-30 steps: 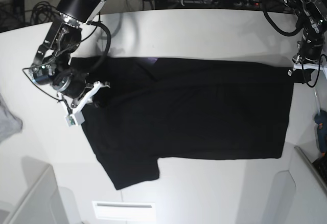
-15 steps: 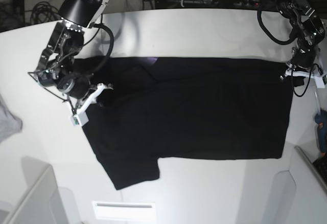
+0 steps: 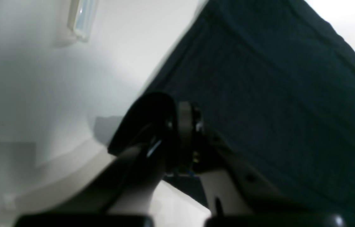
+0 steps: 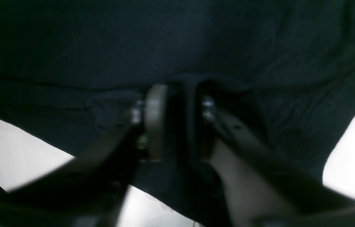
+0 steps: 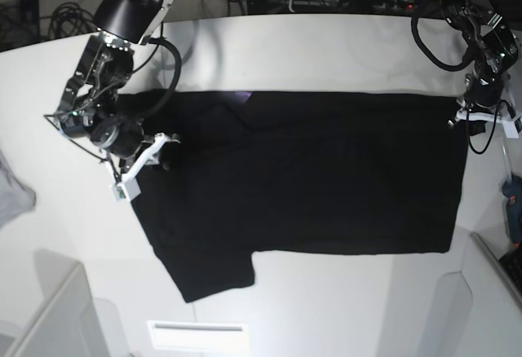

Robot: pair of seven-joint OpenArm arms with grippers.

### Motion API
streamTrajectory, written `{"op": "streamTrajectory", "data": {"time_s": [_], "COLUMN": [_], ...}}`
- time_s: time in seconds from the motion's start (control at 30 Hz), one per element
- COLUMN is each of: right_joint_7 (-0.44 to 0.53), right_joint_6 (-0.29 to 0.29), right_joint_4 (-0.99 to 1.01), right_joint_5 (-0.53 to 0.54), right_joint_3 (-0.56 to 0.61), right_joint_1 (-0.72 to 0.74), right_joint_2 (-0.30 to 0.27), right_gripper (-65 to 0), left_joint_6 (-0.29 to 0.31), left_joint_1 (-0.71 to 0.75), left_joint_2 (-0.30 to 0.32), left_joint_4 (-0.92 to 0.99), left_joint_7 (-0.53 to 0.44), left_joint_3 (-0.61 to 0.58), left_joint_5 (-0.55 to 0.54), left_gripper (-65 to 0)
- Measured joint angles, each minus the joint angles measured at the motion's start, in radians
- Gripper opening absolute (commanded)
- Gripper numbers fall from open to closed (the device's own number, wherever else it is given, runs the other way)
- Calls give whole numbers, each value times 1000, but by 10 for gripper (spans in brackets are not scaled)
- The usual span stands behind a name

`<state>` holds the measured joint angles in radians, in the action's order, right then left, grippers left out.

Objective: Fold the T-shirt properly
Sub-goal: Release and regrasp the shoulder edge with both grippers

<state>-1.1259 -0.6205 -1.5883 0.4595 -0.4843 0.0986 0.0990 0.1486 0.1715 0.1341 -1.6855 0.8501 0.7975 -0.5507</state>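
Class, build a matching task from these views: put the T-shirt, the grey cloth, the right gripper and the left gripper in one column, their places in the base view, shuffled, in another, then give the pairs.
1. T-shirt
2. grey cloth
3. right gripper
4. left gripper

A. at the shirt's right-hand edge
B. spread flat mid-table
C. at the shirt's left end, by the sleeve
D. far left edge of the picture

Pairs: 1-B, 2-D, 3-C, 4-A

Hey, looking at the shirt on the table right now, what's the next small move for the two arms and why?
Probably lift both grippers clear. The T-shirt lies flat on the table, and the right gripper shows a gap between its fingers over the fabric, so it looks released. The left gripper sits at the far hem corner; its jaws are unclear.
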Motion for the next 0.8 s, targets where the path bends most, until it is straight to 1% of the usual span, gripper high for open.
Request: {"op": "streamTrajectory", "data": {"time_s": [0.03,0.13,0.2,0.23,0.27,0.33,0.4,0.47,0.5,0.53,0.6,0.67,0.73,0.8], "right_joint_7": [0,0,-1,2,1,23,96,171,201,226,269,301,337,357], "right_joint_6": [0,0,0,1,14,56,137,201,233,252,285,343,398,424], "right_joint_4": [0,0,-13,-28,-48,-108,-194,-290,-327,-359,-392,-392,-386,-366], "right_joint_5": [0,0,-3,-3,0,-1,1,7,3,6,12,9,9,27], "right_joint_3": [0,-6,-10,-9,-9,-9,-8,-10,-12,-11,-8,-6,-7,-7], "right_joint_1": [0,0,-6,-13,-23,-53,-107,-181,-216,-254,-329,-396,-459,-500], "right_joint_2": [0,0,0,0,0,3,3,8,13,19,25,28,33,37], "right_gripper": [-405,-422,-428,-428,-428,-428,-425,-420,-414,-398,-354,-326,-309,-308], "left_joint_6": [0,0,0,0,1,8,8,8,19,47,131,174,194,208], "left_joint_1": [0,0,-2,-7,-10,-13,-10,21,40,63,120,173,209,229], "left_joint_2": [0,2,2,2,2,-1,-8,-18,-24,-35,-48,-44,-40,-40], "left_joint_4": [0,-6,-10,-15,-23,-52,-101,-138,-140,-138,-129,-108,-71,-29], "left_joint_7": [0,0,0,2,3,4,2,-14,-16,-8,7,-1,-10,-6], "left_joint_3": [0,2,3,3,4,26,89,156,187,224,276,315,344,350], "left_joint_5": [4,3,3,3,3,-3,-6,-7,-15,-34,-79,-111,-116,-113], "left_gripper": [-433,-255,-184,-163,-151,-156,-155,-155,-156,-156,-156,-156,-156,-156]}}
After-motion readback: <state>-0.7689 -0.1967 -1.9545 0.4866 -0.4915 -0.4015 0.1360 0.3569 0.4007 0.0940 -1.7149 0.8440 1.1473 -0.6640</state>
